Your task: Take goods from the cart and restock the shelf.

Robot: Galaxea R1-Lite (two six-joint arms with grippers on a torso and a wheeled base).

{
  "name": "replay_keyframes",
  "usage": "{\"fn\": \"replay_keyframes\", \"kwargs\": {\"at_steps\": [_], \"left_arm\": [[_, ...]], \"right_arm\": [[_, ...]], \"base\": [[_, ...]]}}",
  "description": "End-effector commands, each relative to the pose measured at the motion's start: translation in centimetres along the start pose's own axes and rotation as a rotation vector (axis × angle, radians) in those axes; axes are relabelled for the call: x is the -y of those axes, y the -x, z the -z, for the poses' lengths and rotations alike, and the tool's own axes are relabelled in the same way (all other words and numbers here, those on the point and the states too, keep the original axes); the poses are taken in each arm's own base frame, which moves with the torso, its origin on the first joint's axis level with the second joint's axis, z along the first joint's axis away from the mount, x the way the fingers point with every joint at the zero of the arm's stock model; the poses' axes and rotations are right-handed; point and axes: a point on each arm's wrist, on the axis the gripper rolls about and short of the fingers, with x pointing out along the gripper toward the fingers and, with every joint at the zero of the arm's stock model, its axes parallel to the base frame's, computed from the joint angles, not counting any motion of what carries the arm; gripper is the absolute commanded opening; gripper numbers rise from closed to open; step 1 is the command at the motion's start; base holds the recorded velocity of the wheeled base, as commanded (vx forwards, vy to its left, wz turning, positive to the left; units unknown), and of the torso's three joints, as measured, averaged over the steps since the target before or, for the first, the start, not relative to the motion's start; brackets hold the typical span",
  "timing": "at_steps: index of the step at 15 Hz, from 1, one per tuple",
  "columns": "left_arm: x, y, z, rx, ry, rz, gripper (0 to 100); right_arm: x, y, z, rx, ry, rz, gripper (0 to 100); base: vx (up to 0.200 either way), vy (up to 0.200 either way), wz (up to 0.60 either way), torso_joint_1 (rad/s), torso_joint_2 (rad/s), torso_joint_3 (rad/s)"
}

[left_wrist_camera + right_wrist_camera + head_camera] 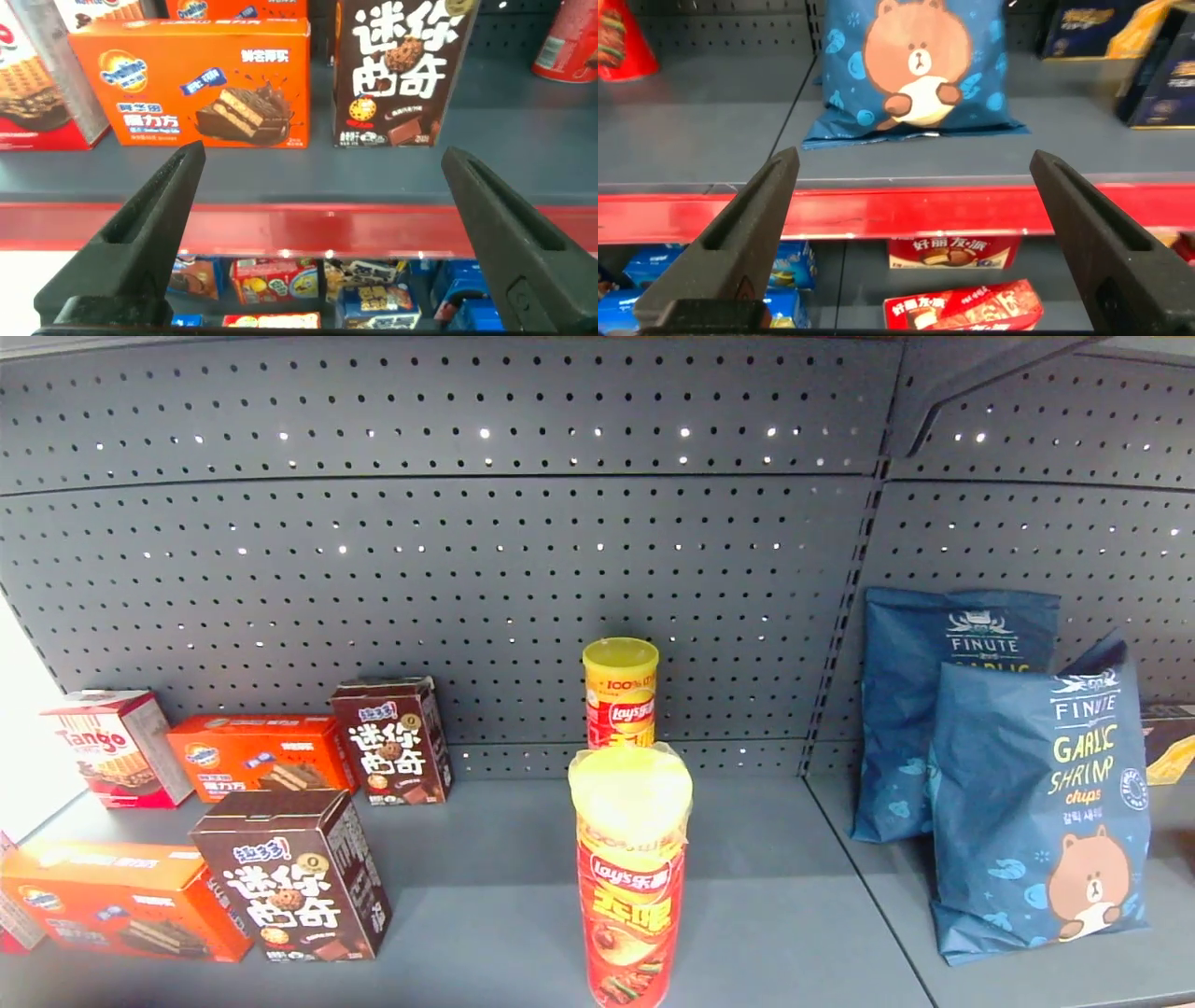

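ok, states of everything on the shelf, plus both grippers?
Left gripper: open, empty.
Right gripper: open, empty.
Front chips can: upright, lid on.
Rear chips can: upright, lid on.
Front blue bag: standing on end.
Rear blue bag: standing on end.
Front brown box: upright, closed.
Rear brown box: upright, closed.
Front orange box: closed, lying lengthwise.
Rear orange box: closed, lying lengthwise.
Red wafer box: upright, closed.

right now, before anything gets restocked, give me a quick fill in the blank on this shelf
The front chip can and the rear chip can each have a ____ lid.
The front bag shows a cartoon ____.
The left gripper and the right gripper are both ____ and empty.
Missing words: yellow; bear; open.
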Motion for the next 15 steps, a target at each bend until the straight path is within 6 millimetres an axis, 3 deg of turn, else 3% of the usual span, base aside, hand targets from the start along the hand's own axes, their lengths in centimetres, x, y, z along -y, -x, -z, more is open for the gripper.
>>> {"fn": "replay_keyframes", "kwargs": {"at_steps": [1,3,6,15], "left_arm": [[0.0,0.03,0.02,0.002,0.0,0.002,100],[0.0,0.03,0.02,0.003,-0.007,0.003,100],[0.0,0.03,0.02,0.003,-0.007,0.005,100],[0.04,0.03,0.02,0.003,-0.021,0.02,100]], "right_arm": [[0.0,-0.01,0.02,-0.003,0.0,0.0,100],[0.0,-0.01,0.02,-0.003,0.0,0.0,100],[0.0,-0.01,0.02,-0.003,0.0,0.0,100],[0.01,-0.01,0.02,-0.003,0.0,0.001,100]], "base": [[0.0,0.0,0.0,0.0,0.0,0.0],[0.0,0.0,0.0,0.0,0.0,0.0],[0.0,0.2,0.0,0.001,0.0,0.004],[0.0,0.0,0.0,0.0,0.0,0.0]]}}
